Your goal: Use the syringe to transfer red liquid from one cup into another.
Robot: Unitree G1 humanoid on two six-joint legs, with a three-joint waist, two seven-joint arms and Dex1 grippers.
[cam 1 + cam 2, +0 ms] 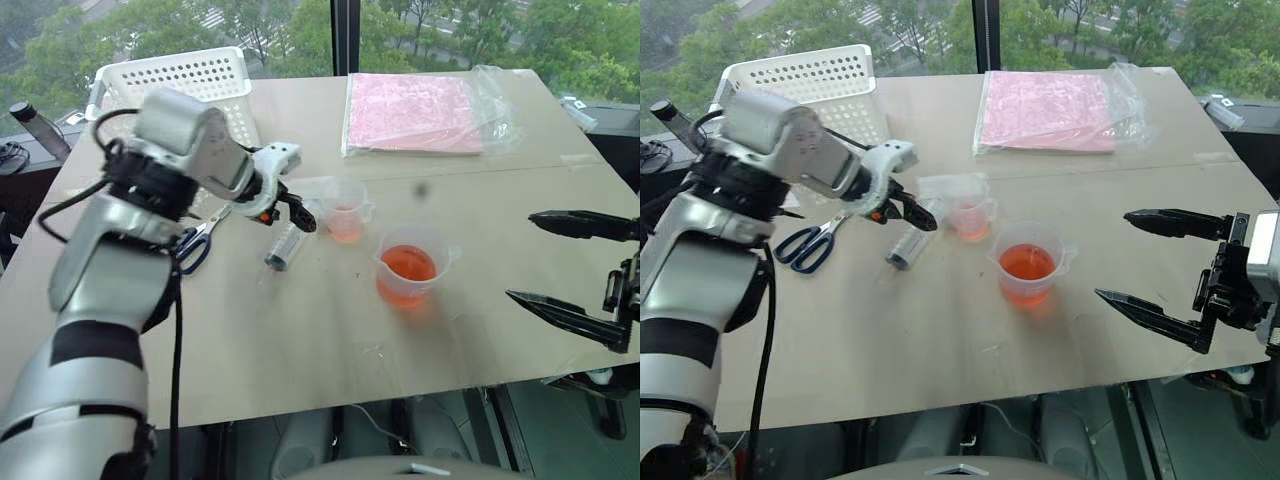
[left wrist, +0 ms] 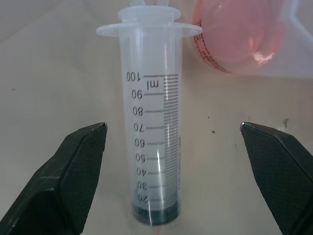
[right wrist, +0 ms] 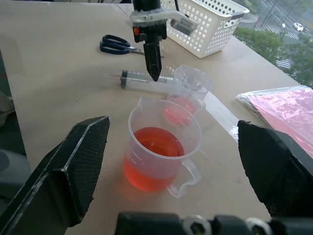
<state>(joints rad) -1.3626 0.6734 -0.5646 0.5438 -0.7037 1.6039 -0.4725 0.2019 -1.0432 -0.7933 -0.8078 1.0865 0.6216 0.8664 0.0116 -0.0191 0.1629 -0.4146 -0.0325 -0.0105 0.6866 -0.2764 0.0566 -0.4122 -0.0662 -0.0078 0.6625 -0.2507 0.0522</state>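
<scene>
Nothing is transferred yet: the syringe [image 1: 286,246] lies ungrasped on the desk [image 1: 300,340] at frame centre, between the left gripper's [image 2: 173,132] spread fingers, while the right gripper's [image 1: 1155,265] fingers stand spread at right.

Blue-handled scissors [image 1: 810,243] are lying on the counter [image 1: 940,330] near a white perforated basket [image 1: 820,85]; a clear bag of pink sheets [image 1: 1050,110] is resting farther back.
</scene>
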